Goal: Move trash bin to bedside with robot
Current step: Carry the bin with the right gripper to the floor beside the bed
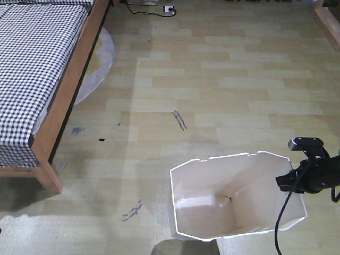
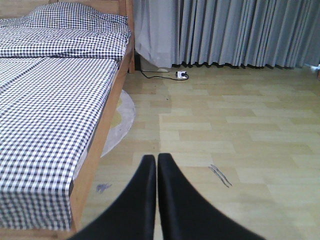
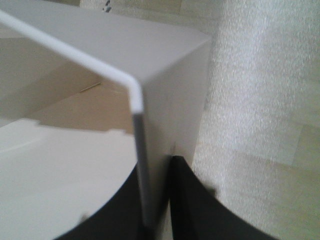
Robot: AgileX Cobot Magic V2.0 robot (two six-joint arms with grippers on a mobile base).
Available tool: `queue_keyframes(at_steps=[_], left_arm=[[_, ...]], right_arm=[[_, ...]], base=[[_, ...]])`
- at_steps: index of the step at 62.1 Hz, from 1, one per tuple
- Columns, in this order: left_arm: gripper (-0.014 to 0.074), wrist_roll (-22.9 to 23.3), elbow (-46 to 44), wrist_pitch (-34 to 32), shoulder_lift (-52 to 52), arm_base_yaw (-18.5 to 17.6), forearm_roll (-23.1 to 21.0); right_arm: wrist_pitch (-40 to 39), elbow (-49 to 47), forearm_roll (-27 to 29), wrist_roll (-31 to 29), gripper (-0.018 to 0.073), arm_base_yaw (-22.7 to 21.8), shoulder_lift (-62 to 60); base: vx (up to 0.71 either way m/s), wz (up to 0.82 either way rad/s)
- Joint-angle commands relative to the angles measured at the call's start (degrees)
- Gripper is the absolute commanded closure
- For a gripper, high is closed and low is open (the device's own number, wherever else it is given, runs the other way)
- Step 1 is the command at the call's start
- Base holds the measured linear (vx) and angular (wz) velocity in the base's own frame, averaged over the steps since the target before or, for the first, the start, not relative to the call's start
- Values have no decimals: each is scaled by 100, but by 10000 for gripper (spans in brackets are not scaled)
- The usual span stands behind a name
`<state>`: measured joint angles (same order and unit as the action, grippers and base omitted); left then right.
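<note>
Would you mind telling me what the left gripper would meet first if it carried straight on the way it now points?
Likely nothing near: the left gripper points over bare floor, with the bed off to its left; the curtain lies far ahead.

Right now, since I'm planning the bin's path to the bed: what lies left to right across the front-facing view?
bed with checked cover → dark scuff marks on the floor → trash bin → right gripper, clamped on the bin's right rim.
</note>
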<state>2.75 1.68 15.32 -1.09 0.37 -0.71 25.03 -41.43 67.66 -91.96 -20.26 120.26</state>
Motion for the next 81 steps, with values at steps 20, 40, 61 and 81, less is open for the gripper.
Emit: queue_keyframes(at_steps=[20, 40, 61, 81], left_arm=[[602, 45, 165, -423, -57, -22, -25], [602, 45, 165, -423, -57, -22, -25], [602, 45, 165, -423, -57, -22, -25], [602, 45, 165, -423, -57, -22, -25]], right_arm=[[936, -71, 295, 32, 565, -11, -365], [942, -71, 295, 32, 565, -11, -365], [942, -71, 295, 32, 565, -11, -365], [942, -71, 295, 32, 565, -11, -365]], base=[[40, 0], [42, -3], [41, 0], [41, 3]])
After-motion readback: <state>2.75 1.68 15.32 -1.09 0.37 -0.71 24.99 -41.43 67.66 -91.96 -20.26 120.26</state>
